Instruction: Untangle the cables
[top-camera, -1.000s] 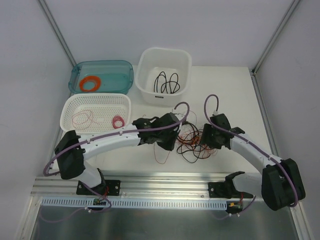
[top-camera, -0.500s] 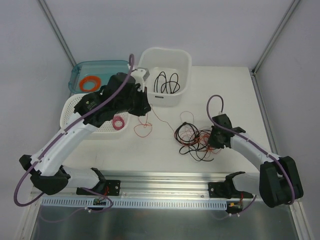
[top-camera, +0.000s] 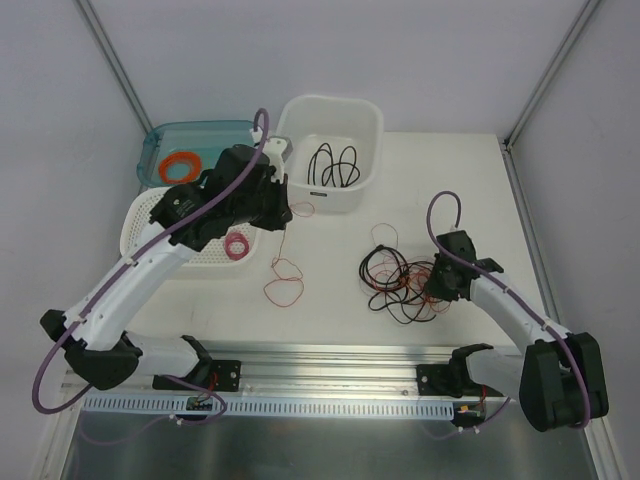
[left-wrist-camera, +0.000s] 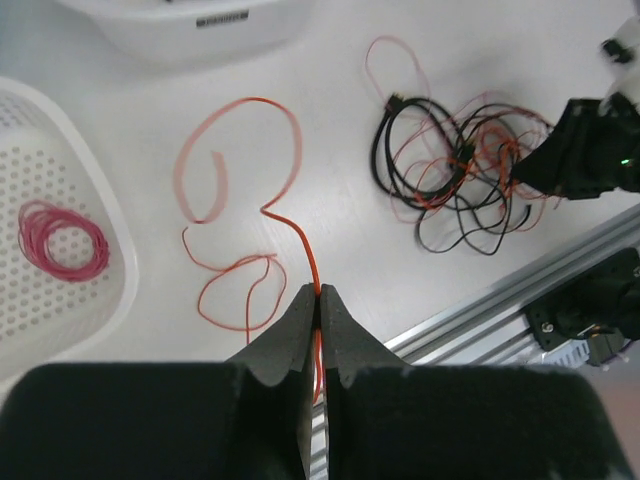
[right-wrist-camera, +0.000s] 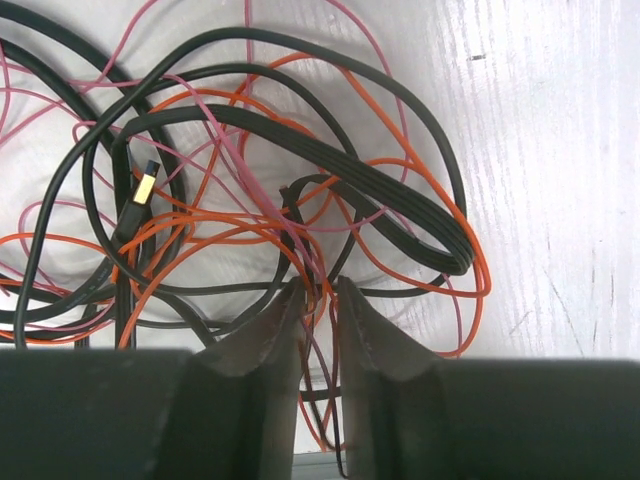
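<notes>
The cables (top-camera: 395, 275) lie as a loose tangle of black, orange and pink wires on the table right of centre, also seen in the left wrist view (left-wrist-camera: 460, 165). My right gripper (top-camera: 432, 285) sits at the tangle's right side, its jaws nearly closed on several wires (right-wrist-camera: 320, 290). My left gripper (top-camera: 280, 215) is raised near the baskets and shut on one red-orange cable (left-wrist-camera: 318, 295). That cable hangs down into loose loops on the table (top-camera: 283, 285), apart from the tangle.
A white tub (top-camera: 330, 100) at the back holds a black cable. A teal tray (top-camera: 200, 127) holds a neat orange ring (top-camera: 180, 163). A white perforated basket (top-camera: 145, 212) holds a pink ring (top-camera: 236, 245). An aluminium rail (top-camera: 330, 365) runs along the near edge.
My left arm has lifted up and to the left, drawing the red-orange cable out of the tangle. The right gripper and the tangle have shifted slightly right.
</notes>
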